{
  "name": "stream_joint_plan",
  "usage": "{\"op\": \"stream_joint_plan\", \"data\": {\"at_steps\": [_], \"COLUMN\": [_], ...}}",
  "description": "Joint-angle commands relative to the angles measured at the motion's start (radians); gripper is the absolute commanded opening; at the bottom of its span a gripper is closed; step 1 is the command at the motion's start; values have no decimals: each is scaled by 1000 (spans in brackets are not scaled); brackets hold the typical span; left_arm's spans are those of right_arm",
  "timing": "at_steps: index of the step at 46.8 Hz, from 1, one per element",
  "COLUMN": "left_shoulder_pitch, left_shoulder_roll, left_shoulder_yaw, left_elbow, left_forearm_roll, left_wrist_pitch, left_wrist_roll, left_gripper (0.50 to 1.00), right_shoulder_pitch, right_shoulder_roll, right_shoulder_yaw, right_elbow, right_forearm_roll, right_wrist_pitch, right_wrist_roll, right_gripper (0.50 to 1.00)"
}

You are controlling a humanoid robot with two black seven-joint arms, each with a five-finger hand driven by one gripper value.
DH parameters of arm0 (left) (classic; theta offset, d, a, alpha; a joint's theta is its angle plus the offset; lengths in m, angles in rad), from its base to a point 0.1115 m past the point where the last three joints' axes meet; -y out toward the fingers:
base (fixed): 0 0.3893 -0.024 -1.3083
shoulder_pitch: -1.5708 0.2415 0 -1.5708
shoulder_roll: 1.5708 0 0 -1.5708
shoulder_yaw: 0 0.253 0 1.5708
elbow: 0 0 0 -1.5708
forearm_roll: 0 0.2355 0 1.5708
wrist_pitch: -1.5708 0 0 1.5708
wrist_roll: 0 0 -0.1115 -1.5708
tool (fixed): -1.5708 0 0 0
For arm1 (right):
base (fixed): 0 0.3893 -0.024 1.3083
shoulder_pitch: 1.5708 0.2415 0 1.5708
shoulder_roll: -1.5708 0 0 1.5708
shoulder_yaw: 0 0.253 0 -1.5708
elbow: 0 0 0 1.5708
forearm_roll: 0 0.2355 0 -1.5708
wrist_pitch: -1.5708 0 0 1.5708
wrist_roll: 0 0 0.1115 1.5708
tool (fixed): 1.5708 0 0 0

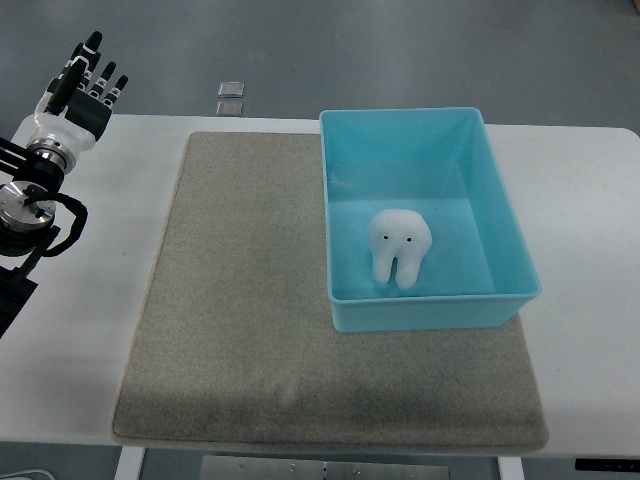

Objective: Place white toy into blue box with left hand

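**Left hand empty and away, toy already inside the box**

Left hand (88, 82) is at the far left corner of the table, at about ten o'clock from the middle of the mat, and it holds nothing. Its fingers are stretched out and relaxed, pointing away from the robot. Its arm comes in from the left edge of the picture, with the wrist and joints seen below the hand. No right arm shows anywhere in the view.

The white toy (399, 246), which has the shape of a tooth with two small dark eyes, lies on the floor of the blue box (430, 310). It is in the nearer half of the box, toward six o'clock from the box centre, and close to the near wall, but I cannot tell if it touches this wall. It seems to rest flat with its two roots pointing toward the robot.

The box stands on the right part of the grey mat (240, 300), at about two o'clock from the mat centre; its right side goes a little past the mat edge. The mat lies on the white table (600, 380). Two small grey squares (230, 97) are on the floor behind the table, at eleven o'clock.

To my judgement the task is finished: the toy is in the box, and the hand is free and well apart from it. Nothing more seems left, except maybe to bring the arm to rest.
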Motion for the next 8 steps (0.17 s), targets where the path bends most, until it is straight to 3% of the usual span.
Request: {"op": "stream_joint_plan", "data": {"at_steps": [1,8], "left_shoulder_pitch": [-1,-1], "left_shoulder_roll": [-2,-2], "left_shoulder_yaw": [0,-1], "left_elbow": [0,0], "left_forearm_roll": [0,0], "left_wrist_pitch": [0,-3], "left_wrist_roll": [-2,-2], "left_gripper": [994,994], "right_shoulder_pitch": [2,2], "right_shoulder_roll": [0,0], "right_shoulder_yaw": [0,-2], "right_elbow": [2,6], "right_forearm_roll": [0,-9], "right_wrist_pitch": [0,0], "right_wrist_roll": [1,1], "right_gripper": [936,936]}}
